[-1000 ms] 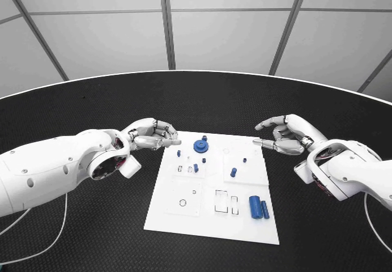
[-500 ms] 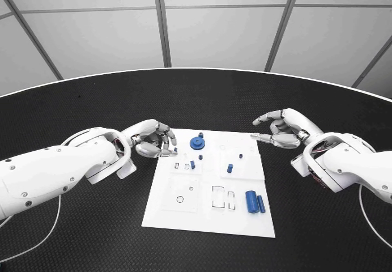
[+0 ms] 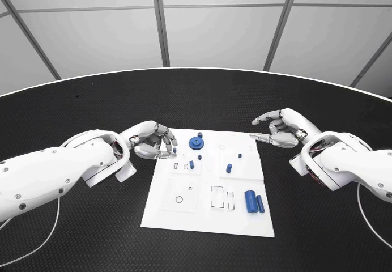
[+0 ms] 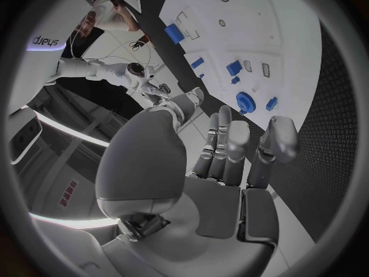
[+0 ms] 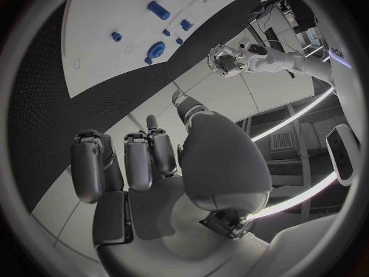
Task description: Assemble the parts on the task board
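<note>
In the head view the task board [image 3: 208, 187] sits at centre frame on the black surface [image 3: 98, 107], and only the left hand has moved much over the last second. The left hand [image 3: 153, 139] has slid from just off the board's upper-left corner to hang against that edge, fingers curled loosely inward, holding nothing. The right hand [image 3: 279, 129] has stayed almost still and hovers just off the board's upper-right corner, fingers bent but apart, also empty. The whole picture has shifted a little too (that is the camera, not the board).

None of the parts has moved relative to the board: the blue gear [image 3: 197, 143] stands near the top edge, a small peg [image 3: 229, 168] in the middle, two small pieces [image 3: 192, 164] left of it, and the large cylinder [image 3: 251, 201] with the thin rod [image 3: 260, 203] beside it lie at the lower right. So I judge the assembly not yet begun, with the left hand lining up on the small blue peg by the board's left edge.

Open room is generous: bare surface surrounds the board on every side, and the board's lower half is free of arms. The left hand's fingertips are close to the board's edge, so a careless descent could nudge it.
</note>
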`<state>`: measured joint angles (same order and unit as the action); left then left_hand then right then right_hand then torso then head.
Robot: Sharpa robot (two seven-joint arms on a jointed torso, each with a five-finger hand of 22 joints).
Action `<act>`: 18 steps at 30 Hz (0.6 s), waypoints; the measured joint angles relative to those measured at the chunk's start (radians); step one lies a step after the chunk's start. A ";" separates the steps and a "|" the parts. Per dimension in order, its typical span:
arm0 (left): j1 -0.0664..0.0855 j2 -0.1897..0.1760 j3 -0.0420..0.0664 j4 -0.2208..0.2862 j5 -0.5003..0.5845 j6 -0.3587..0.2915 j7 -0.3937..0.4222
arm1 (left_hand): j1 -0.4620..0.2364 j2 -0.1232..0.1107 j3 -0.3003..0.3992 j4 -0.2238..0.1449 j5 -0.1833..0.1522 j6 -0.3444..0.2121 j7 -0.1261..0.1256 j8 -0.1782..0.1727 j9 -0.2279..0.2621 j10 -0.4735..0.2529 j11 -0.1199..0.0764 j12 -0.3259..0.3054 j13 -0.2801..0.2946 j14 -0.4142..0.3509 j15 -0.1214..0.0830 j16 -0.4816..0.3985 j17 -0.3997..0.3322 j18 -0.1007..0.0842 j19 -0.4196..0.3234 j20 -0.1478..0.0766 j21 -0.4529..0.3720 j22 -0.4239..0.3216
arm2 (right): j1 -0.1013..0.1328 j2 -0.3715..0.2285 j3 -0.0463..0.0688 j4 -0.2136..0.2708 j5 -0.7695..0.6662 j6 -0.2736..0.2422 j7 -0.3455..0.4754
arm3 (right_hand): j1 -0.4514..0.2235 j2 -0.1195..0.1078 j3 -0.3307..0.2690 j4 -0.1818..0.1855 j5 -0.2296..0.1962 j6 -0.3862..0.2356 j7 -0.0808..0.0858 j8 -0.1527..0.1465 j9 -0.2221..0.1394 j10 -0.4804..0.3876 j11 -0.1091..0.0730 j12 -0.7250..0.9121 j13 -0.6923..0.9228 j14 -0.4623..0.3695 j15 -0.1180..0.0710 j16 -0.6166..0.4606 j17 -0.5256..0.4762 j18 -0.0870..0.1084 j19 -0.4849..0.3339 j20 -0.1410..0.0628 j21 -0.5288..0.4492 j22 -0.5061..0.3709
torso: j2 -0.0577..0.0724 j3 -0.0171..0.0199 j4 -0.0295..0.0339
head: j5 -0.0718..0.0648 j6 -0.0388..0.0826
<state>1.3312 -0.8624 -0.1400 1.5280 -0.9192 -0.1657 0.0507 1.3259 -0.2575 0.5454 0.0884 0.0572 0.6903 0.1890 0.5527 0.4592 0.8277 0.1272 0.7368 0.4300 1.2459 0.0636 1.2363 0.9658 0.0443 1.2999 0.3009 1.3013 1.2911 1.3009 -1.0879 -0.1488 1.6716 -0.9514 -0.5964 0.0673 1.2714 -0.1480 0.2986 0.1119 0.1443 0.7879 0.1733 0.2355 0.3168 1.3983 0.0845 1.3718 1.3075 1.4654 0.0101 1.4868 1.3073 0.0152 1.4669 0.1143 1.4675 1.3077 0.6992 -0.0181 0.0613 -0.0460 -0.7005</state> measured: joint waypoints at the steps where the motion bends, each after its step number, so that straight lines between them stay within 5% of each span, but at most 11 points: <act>1: 0.000 0.000 0.000 -0.002 0.027 -0.003 0.012 | 0.000 0.000 0.000 0.000 0.000 -0.007 -0.001 -0.007 -0.007 -0.020 0.008 -0.031 -0.020 -0.055 0.009 -0.065 -0.065 0.000 -0.052 0.000 -0.042 -0.035 | 0.000 0.001 0.000 -0.002 0.000 0.001 0.000 | 0.000 0.000 0.000 0.000 0.000 0.000 0.000 0.000 0.000 0.000 0.000 0.000 0.000 0.000 0.000 0.000 0.000 0.000 0.000 0.000 0.000 0.000 | 0.000 -0.0001 -0.0001 | 0.001 0.000; 3: 0.000 0.000 0.000 -0.004 0.067 -0.010 0.033 | 0.000 0.000 -0.009 -0.005 0.002 -0.017 -0.005 -0.022 -0.023 -0.050 0.029 -0.100 -0.069 -0.162 0.029 -0.223 -0.200 0.000 -0.256 -0.002 -0.235 -0.252 | 0.000 0.002 0.000 -0.004 0.000 0.001 -0.001 | 0.000 0.000 0.000 0.000 0.000 0.000 0.000 0.000 0.000 0.000 0.000 0.000 0.000 0.000 0.000 0.000 0.000 0.000 0.000 0.000 0.000 0.000 | 0.000 -0.0003 -0.0002 | 0.002 0.000; 6: 0.000 0.001 0.000 -0.010 0.149 -0.029 0.076 | 0.023 0.023 -0.079 -0.014 0.002 -0.019 -0.004 -0.042 -0.059 -0.071 0.050 -0.197 -0.152 -0.273 0.061 -0.448 -0.367 0.000 -0.454 -0.014 -0.260 -0.366 | 0.000 0.004 0.000 -0.009 0.000 0.002 -0.001 | 0.000 0.000 0.000 0.000 0.000 0.000 0.000 0.000 0.000 0.000 0.000 0.000 0.000 0.000 0.000 0.000 0.000 0.000 0.000 0.000 0.000 0.000 | 0.000 -0.0003 -0.0005 | 0.002 0.001; 12: 0.000 0.002 -0.001 -0.024 0.322 -0.045 0.146 | 0.105 0.056 -0.263 0.041 0.002 -0.019 -0.004 -0.089 -0.146 -0.084 0.082 -0.367 -0.284 -0.476 0.115 -0.806 -0.612 0.000 -0.839 -0.017 -0.109 -0.316 | 0.000 0.007 0.000 -0.017 0.000 0.004 0.000 | 0.003 -0.003 0.000 0.000 0.005 0.000 0.000 0.000 0.000 0.000 0.000 0.000 0.000 0.000 0.000 0.000 0.001 0.000 0.000 0.000 0.000 0.000 | -0.001 0.0000 -0.0015 | 0.003 0.002; 16: 0.000 0.002 -0.001 -0.029 0.374 -0.038 0.158 | 0.167 0.055 -0.341 0.112 0.002 -0.019 -0.004 -0.116 -0.187 -0.085 0.089 -0.450 -0.322 -0.530 0.130 -0.926 -0.693 0.001 -0.991 -0.015 -0.064 -0.286 | 0.000 0.009 0.000 -0.019 0.000 0.005 0.001 | 0.004 -0.004 0.000 0.000 0.005 0.000 0.000 0.000 0.000 0.000 0.000 0.000 0.000 0.000 0.000 0.000 0.001 0.000 0.000 0.000 0.000 0.000 | -0.001 -0.0001 -0.0012 | 0.003 0.004; 18: 0.000 0.002 -0.001 -0.031 0.385 -0.034 0.158 | 0.193 0.057 -0.368 0.138 0.002 -0.018 -0.004 -0.129 -0.206 -0.070 0.094 -0.486 -0.336 -0.514 0.130 -0.954 -0.715 0.001 -1.025 -0.015 0.023 -0.234 | 0.000 0.010 0.000 -0.020 0.000 0.005 0.001 | 0.008 0.000 0.000 0.000 0.005 0.000 0.000 0.000 0.000 0.000 0.000 0.000 0.000 0.000 0.000 0.000 0.001 0.000 0.000 0.000 0.000 0.000 | -0.001 -0.0001 -0.0007 | 0.003 0.005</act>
<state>1.3312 -0.8601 -0.1408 1.4970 -0.5345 -0.1994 0.2091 1.5185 -0.2001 0.1775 0.2268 0.0593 0.6721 0.1851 0.4232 0.2536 0.7577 0.2216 0.2512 0.0941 0.7324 0.1937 0.2821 0.2505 0.0450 0.2752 0.2858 1.3240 1.0573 1.3008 -1.0780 -0.1491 1.6515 -0.9514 -0.5912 0.0685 1.2793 -0.1481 0.2986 0.1119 0.1492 0.7879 0.1733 0.2355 0.3166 1.3983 0.0845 1.3718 1.3074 1.4654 0.0101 1.4868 1.3080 0.0152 1.4670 0.1143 1.4675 1.3076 0.6978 -0.0182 0.0606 -0.0430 -0.6959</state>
